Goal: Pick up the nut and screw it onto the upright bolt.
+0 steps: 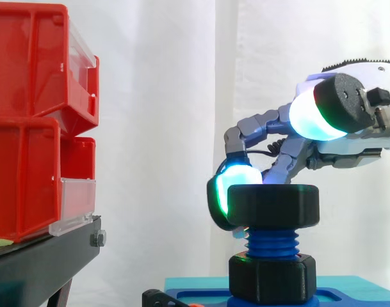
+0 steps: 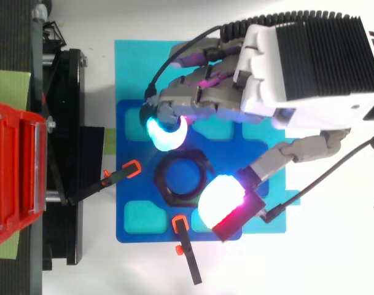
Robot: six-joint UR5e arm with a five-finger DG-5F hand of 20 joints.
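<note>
Black hexagonal nut point(image 1: 273, 206), seemingly atop blue bolt point(image 1: 272, 243)

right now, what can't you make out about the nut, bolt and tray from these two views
Side view: the nut hides the top end of the bolt, so how far it is threaded is unclear.
Top view: the nut covers the bolt's threads.
Side view: the bottom edge cuts off the blue tray.
Top view: the hand covers the tray's upper pockets.

Side view: bolt point(image 1: 272, 244) top behind nut point(image 1: 273, 205), base + hand point(image 1: 348, 150) cut by edges
</note>
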